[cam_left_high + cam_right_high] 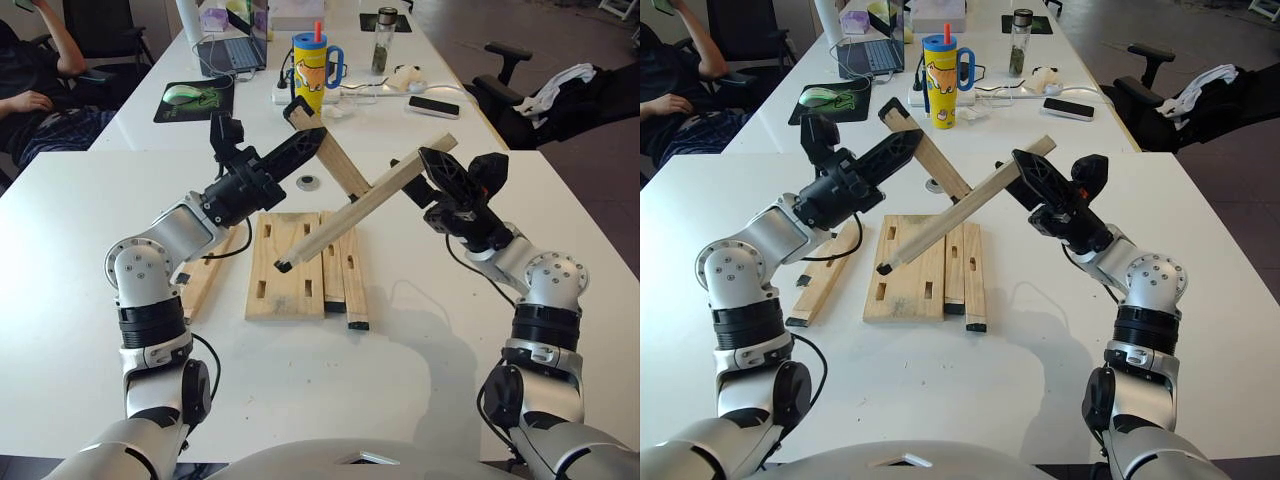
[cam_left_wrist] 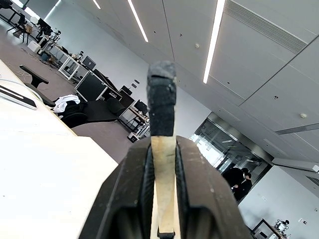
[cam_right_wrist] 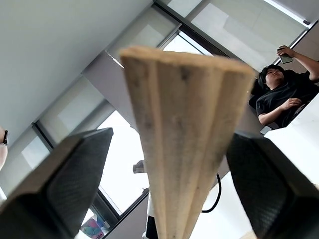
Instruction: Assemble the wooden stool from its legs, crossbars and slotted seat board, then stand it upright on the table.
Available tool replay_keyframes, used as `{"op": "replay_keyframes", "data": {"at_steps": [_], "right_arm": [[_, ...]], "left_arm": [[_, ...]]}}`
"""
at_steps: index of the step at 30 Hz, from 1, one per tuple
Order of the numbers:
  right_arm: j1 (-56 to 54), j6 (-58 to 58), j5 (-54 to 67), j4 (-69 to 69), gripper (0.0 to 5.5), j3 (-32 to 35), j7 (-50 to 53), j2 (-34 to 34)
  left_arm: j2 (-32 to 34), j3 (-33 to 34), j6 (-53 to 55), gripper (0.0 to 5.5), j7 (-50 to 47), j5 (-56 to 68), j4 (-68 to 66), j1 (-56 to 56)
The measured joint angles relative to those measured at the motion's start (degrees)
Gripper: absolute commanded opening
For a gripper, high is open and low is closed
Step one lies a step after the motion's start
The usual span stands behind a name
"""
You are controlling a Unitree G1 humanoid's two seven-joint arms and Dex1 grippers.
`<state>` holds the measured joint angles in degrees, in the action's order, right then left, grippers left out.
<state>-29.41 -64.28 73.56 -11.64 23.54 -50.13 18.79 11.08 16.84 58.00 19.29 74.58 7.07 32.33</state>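
The slotted seat board (image 1: pixel 283 268) lies flat at mid-table. Two wooden bars (image 1: pixel 345 272) lie along its right edge, and another bar (image 1: pixel 206 279) lies to its left. My left gripper (image 1: pixel 314 141) is shut on a short leg (image 1: pixel 343 166) that tilts up and away, its black-capped end (image 2: pixel 162 97) on top. My right gripper (image 1: pixel 432 167) is shut on a long leg (image 1: pixel 340 222), also seen as the long leg (image 3: pixel 185 139) between the dark fingers (image 3: pixel 67 181). Its black-tipped lower end hangs just above the seat board. The two legs cross in the air above the board.
A small round grommet (image 1: pixel 308 182) sits in the table behind the board. On the far table stand a yellow cup (image 1: pixel 311 70), a bottle (image 1: pixel 384 40), a phone (image 1: pixel 433 106), a laptop (image 1: pixel 232 50) and a mouse pad (image 1: pixel 192 99). Office chairs (image 1: pixel 520 95) stand at the right.
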Motion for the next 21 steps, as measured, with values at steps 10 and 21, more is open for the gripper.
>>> {"op": "replay_keyframes", "data": {"at_steps": [10, 21], "right_arm": [[0.08, 0.1, -0.48, 0.32, 2.04, -1.05, -0.24, 0.3], [0.38, 0.16, -1.29, 0.32, 2.04, -1.67, -1.17, 0.94]], "left_arm": [[0.52, -0.61, 0.1, 0.42, 0.11, 1.84, -0.02, -0.15], [0.88, 0.18, -2.97, 2.09, -1.04, 1.48, -1.36, -0.57]]}}
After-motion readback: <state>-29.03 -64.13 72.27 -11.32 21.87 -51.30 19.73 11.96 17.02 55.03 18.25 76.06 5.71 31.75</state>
